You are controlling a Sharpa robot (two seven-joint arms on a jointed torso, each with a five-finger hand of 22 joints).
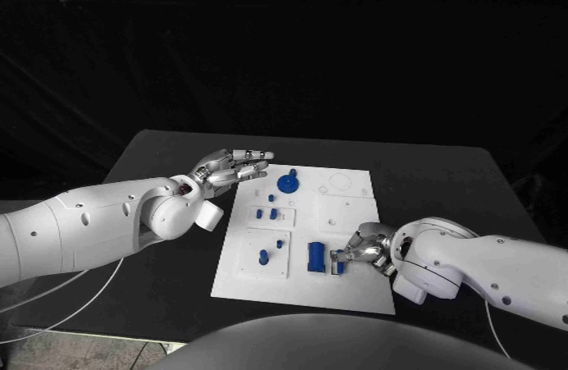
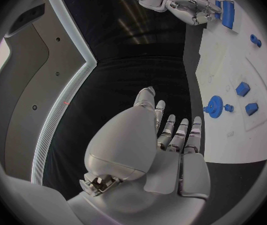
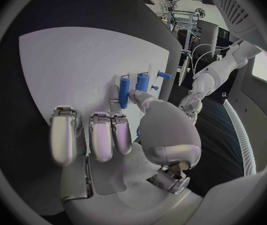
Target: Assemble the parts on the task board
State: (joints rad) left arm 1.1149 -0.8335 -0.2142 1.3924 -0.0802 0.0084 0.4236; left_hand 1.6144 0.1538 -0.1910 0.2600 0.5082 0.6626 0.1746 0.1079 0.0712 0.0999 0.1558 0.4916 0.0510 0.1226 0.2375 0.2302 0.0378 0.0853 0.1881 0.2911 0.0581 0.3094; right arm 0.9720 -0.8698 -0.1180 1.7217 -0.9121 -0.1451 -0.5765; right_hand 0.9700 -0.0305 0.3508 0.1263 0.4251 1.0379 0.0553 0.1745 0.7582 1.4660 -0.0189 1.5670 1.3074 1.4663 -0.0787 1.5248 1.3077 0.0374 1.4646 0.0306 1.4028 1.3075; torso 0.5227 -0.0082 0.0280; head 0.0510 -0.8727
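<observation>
Parts are what the right hand (image 1: 364, 249) is working on: its fingers (image 1: 350, 258) are curled down at the near right portion of the task board (image 1: 355, 292), with the tips against a small blue piece (image 1: 340, 267) that stands just beside the large blue block (image 1: 316, 256). Whether they actually pinch that piece or only press on it I cannot tell; the right wrist view shows a thumb and a finger closing on a blue upright part (image 3: 125, 92), the other fingers curled in toward the palm. The left hand (image 1: 231, 168) hovers off the board's far left corner, fingers straight and spread, holding nothing.

Judging by what stands on the board, the work is partway along: a blue gear (image 1: 288, 182) sits near the far edge, two small blocks (image 1: 267, 214) stand at the left middle, and two pegs (image 1: 268, 252) rise from the inset plate near the left. Several pale outlines and recesses at the far right look unfilled, so more remains, I think.

Beneath the board, the black surface (image 1: 438, 173) reaches well out on all sides, and the room behind it is dark.
</observation>
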